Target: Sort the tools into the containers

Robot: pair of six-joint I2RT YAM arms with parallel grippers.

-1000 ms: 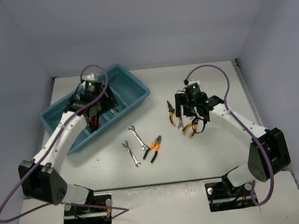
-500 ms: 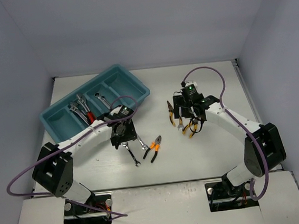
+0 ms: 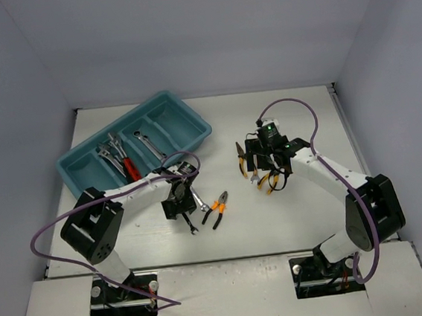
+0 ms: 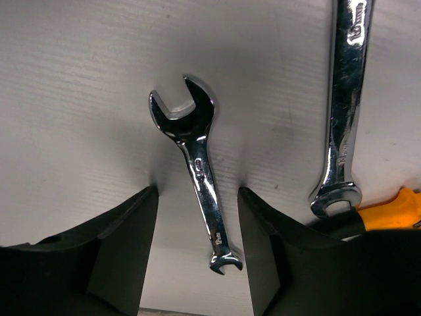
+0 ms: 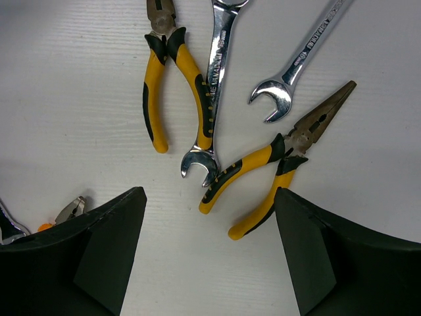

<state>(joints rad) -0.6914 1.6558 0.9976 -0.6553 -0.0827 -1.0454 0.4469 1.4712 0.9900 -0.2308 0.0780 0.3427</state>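
Jaws of the left gripper (image 4: 197, 197) are about half open astride the small silver wrench (image 4: 197, 158), which lies flat on the white table (image 4: 79, 79) with its long axis running between them, well apart from the wide-spread right gripper (image 5: 207, 197).

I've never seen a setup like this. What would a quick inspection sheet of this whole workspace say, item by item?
Surface: white table, with loose tools in two clusters.
Job's things: teal tray holds several tools; small wrench, long wrench and orange pliers lie together; two yellow pliers and two silver wrenches lie by the right arm.
Clutter: nothing seen.
Grippers: left gripper open, straddling the small wrench; right gripper open over the yellow pliers.
Cables: purple cables loop over each arm.
Surroundings: plain pale walls on three sides.
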